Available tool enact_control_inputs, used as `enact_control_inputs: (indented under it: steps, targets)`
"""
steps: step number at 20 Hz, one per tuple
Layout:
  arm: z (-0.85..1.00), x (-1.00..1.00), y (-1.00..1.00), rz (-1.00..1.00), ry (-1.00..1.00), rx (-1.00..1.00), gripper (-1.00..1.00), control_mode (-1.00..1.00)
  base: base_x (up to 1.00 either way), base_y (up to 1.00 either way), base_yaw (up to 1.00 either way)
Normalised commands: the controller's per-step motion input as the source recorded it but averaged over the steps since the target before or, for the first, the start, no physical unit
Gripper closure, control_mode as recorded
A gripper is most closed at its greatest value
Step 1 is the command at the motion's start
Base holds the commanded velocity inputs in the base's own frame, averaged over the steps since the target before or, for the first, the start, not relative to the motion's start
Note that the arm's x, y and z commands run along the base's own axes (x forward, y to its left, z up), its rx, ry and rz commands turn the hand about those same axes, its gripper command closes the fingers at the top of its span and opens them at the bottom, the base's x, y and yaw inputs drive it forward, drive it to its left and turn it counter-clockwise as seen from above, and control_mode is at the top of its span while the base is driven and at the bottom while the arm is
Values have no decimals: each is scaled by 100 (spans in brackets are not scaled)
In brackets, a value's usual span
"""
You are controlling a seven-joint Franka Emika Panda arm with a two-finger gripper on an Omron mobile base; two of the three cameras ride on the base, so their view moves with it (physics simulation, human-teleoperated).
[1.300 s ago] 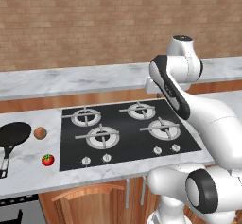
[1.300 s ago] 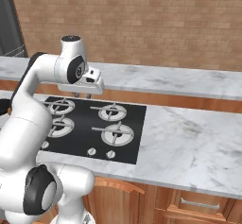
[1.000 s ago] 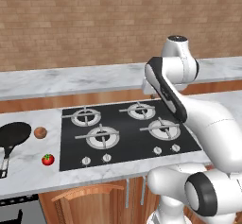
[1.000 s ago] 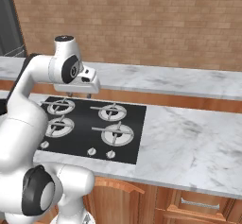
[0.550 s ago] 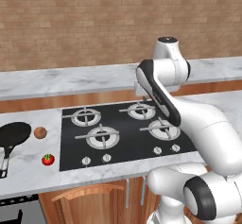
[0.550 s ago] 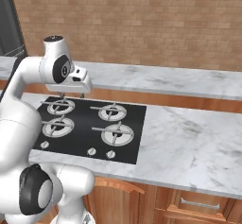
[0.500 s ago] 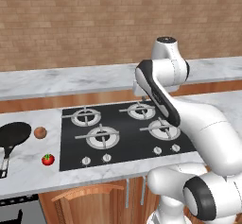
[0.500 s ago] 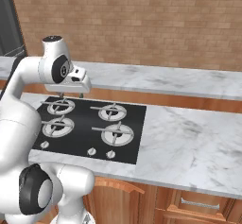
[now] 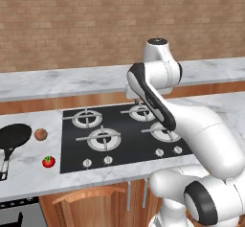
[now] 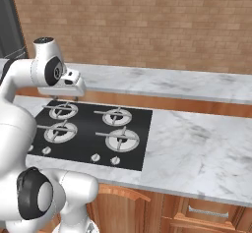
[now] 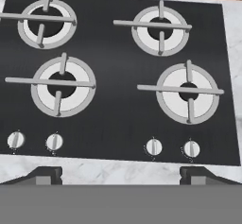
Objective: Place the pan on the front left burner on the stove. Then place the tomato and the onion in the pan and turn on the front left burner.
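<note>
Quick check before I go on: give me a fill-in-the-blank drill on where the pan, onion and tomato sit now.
1. The pan lies on the counter to the ___ of the stove.
2. The brown onion lies between the pan and the ___.
3. The tomato is colored ___.
4. The front left burner holds ___.

Missing: left; stove; red; nothing

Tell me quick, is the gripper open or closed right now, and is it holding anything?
Gripper: open, jaws spread wide above the stove, holding nothing.
</note>
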Motion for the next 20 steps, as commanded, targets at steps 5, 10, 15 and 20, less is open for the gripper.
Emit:
enact_control_inputs:
  steps: [5, 10, 15, 20]
  targets:
    - [0, 0, 39, 0, 0, 0, -100, -100, 0, 0, 0]
    - [0, 0, 42, 0, 0, 0, -100, -100, 0, 0, 0]
    - [0, 0, 41, 0, 0, 0, -100, -100, 0, 0, 0]
    - [0, 0, 43, 0, 2, 0, -100, -100, 0, 0, 0]
